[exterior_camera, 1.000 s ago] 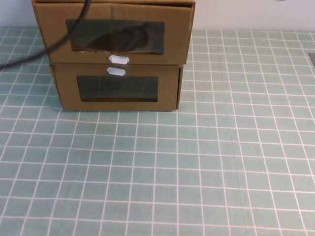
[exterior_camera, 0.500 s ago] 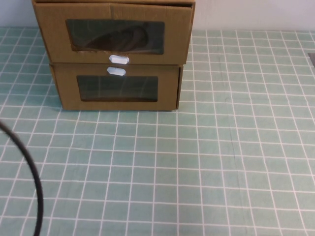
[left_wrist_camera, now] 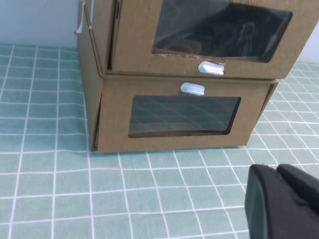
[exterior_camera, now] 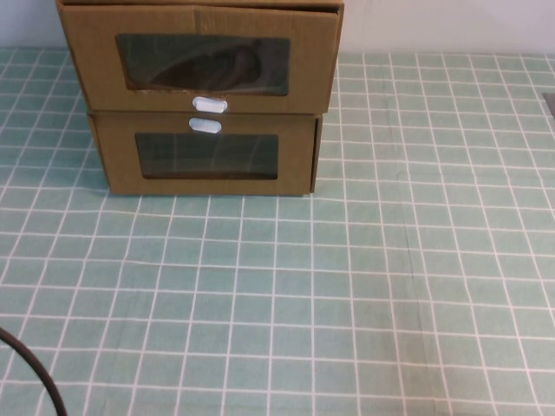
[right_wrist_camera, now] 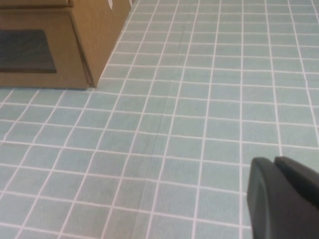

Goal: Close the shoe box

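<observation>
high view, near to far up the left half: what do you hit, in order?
Black cable → bare checked tablecloth → lower cardboard box → shoe box stacked on it. Neither claw shows in this view.

Soft, even light is falling from overhead, leaving only a thin shadow under the stacked boxes on the desk, while their clear windows are catching faint glare and the dark end effector bodies are sitting blurred, out of focus, in both wrist views.
</observation>
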Motion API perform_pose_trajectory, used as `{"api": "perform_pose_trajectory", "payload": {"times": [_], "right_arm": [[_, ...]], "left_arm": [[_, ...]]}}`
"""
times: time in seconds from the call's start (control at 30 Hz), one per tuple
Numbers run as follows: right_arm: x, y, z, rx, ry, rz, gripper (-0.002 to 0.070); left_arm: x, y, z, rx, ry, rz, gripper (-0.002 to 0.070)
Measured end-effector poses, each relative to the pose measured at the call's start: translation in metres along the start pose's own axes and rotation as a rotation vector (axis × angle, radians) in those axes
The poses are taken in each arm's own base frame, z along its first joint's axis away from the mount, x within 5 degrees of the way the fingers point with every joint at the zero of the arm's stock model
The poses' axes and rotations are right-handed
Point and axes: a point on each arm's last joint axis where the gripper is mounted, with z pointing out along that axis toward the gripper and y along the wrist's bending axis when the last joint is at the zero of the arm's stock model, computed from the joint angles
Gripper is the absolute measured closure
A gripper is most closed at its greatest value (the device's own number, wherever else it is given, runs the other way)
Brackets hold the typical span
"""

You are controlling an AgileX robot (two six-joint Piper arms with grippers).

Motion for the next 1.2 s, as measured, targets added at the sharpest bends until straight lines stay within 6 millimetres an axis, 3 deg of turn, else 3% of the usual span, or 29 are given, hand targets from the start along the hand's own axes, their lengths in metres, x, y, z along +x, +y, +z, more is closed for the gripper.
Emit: {"api": "perform_pose_trajectory", "payload": {"times": [0.13,0.77,0.97,1.2], "right_arm": [[0.008,0.001,-0.003,-0.012,0.016,0.017,0.0690],[0.010,0.001,-0.004,-0.015,0.032,0.021,0.0690],[0.010,0.001,-0.004,-0.016,0.034,0.023,0.0690],[0.010,0.001,-0.004,-0.017,0.034,0.024,0.0690]], "left_arm": [[0.000,0.000,0.000,0.000,0.001,-0.002,0.0680],[0.002,0.000,0.000,-0.002,-0.008,-0.004,0.0680],[0.024,0.005,-0.014,-0.030,-0.097,0.050,0.0680],[0.087,0.025,-0.011,-0.138,-0.209,0.180,0.0680]]}}
